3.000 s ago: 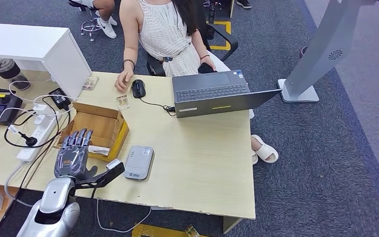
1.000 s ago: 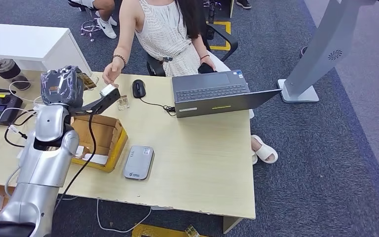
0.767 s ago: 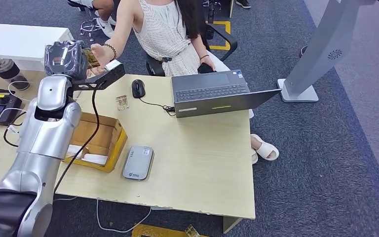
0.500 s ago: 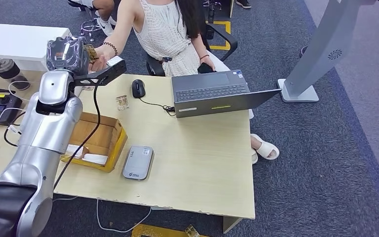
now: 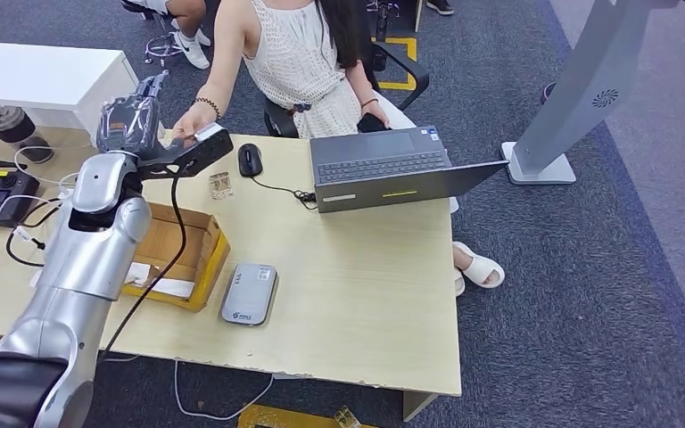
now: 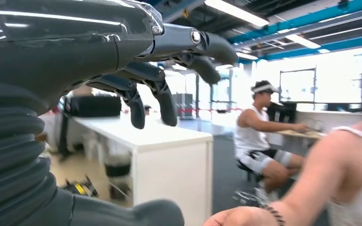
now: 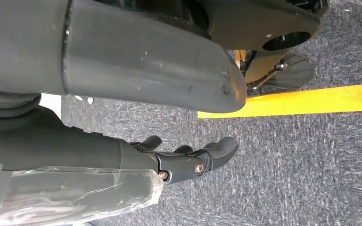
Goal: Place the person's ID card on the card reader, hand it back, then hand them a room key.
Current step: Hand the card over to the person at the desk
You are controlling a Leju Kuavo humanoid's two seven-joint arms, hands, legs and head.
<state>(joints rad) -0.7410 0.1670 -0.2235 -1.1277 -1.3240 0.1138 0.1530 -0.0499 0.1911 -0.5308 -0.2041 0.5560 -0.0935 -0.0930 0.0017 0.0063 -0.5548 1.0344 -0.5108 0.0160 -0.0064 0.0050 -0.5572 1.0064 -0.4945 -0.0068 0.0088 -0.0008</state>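
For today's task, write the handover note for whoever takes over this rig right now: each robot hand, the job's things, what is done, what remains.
Left robot hand: raised over the desk's far corner, fingers apart, holding nothing, close to the person's hand.
Right robot hand: hanging above the floor, holding nothing.
Card reader: on the desk, nothing on it. The cardboard box beside it holds white cards, possibly room keys.
Done: neither robot hand holds a card. Whether the person's hand holds one cannot be told.
Left: check which card the person has. If they lack a room key, hand one over.
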